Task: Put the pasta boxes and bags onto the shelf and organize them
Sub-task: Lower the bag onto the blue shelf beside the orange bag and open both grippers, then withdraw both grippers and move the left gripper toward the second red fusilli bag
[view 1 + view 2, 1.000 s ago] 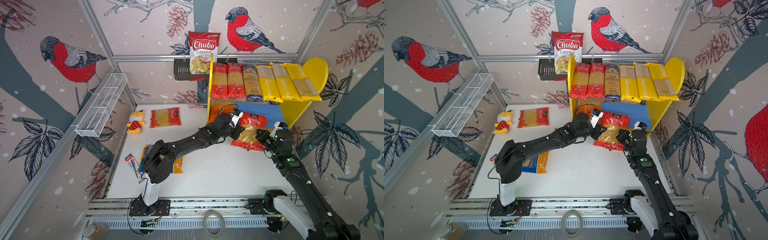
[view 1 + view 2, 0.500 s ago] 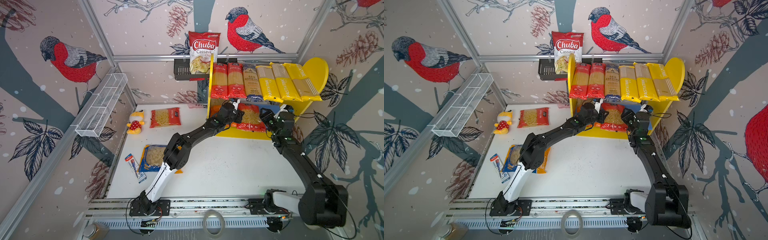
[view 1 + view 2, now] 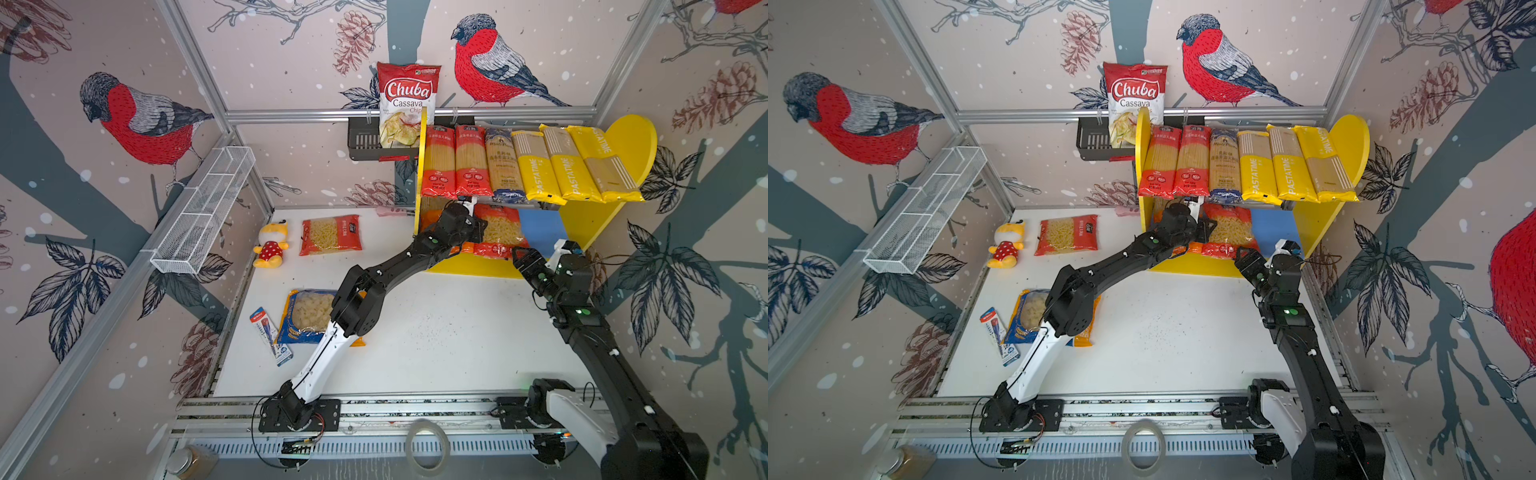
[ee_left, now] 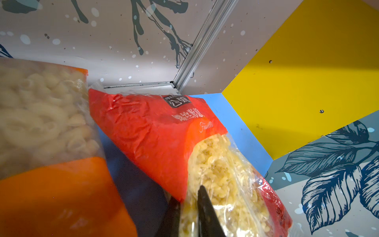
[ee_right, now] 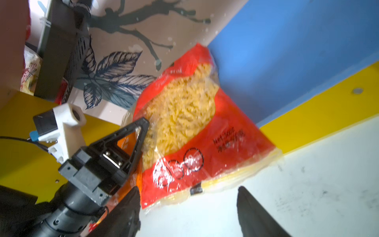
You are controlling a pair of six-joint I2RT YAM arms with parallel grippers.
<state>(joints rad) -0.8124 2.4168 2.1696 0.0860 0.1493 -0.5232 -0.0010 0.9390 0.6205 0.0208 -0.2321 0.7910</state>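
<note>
Fingers (image 4: 205, 211) of left hand (image 4: 188, 198) pinch red fusilli bag (image 4: 153, 133) on blue board (image 3: 540, 228); right hand (image 5: 187, 190) spread, empty, nearby.

Six long plastic spaghetti packs (image 3: 503, 166), two red, one dark blue and three yellow, lie side by side across the top of the yellow-sided wooden shelf (image 3: 623, 141). On its blue lower board (image 3: 540, 232), a red fusilli bag (image 3: 500, 232) lies tilted just beside an orange macaroni bag (image 4: 61, 195). A second red pasta bag (image 3: 330, 235) and a blue-yellow pasta bag (image 3: 305, 316) lie flat on the white table (image 3: 436, 332).
</note>
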